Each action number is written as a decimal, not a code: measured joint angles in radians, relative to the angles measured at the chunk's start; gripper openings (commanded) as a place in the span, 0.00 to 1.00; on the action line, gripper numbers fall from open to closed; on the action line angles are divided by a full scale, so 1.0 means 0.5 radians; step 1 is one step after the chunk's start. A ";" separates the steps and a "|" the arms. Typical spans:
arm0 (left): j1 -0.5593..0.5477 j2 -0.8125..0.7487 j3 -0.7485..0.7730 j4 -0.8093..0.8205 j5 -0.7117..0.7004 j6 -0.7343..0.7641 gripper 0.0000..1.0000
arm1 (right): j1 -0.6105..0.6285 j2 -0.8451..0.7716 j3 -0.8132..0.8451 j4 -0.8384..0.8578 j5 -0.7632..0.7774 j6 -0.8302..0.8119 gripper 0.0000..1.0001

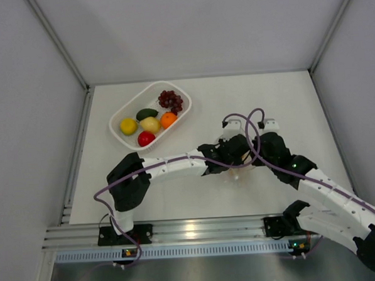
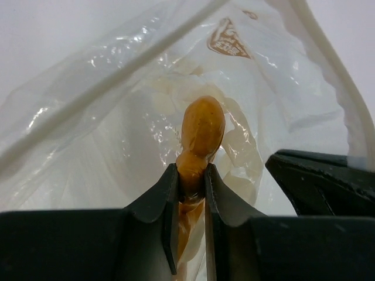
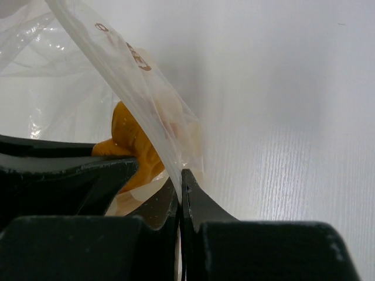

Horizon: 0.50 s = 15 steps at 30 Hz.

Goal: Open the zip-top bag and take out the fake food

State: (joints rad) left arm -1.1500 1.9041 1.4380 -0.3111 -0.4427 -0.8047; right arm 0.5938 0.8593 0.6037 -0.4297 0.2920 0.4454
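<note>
The clear zip-top bag [image 2: 105, 117] is held up off the table between the two grippers, faint in the top view [image 1: 238, 174]. Inside it is a small orange-yellow piece of fake food [image 2: 202, 126]. My left gripper [image 2: 191, 172] reaches into the bag's mouth, its jaws pinching the lower end of that piece. My right gripper [image 3: 181, 175] is shut on one edge of the bag [image 3: 135, 93], with the orange piece [image 3: 132, 143] just to its left. The other fake food sits in the white basket [image 1: 144, 90]: grapes [image 1: 171, 100], avocado [image 1: 146, 113], two yellow fruits [image 1: 128, 126], an orange [image 1: 168, 119], an apple [image 1: 146, 138].
The basket stands at the back left of the white table, well away from both grippers. Both arms meet at mid-table, right of centre [image 1: 245, 151]. An aluminium rail [image 1: 192, 231] runs along the near edge, and white walls enclose the table.
</note>
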 measured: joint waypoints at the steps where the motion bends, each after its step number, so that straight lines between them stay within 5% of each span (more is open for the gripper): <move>1: -0.007 -0.015 -0.005 -0.002 -0.014 0.007 0.00 | 0.000 0.017 0.018 -0.002 -0.006 -0.003 0.00; 15: -0.107 -0.343 -0.281 0.229 -0.191 0.221 0.00 | 0.062 0.307 0.411 -0.115 0.073 -0.159 0.00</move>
State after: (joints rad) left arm -1.2034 1.7325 1.2976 -0.1967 -0.5381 -0.6941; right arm 0.6247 1.0126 0.8093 -0.4873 0.3286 0.3656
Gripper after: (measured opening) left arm 0.235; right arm 0.003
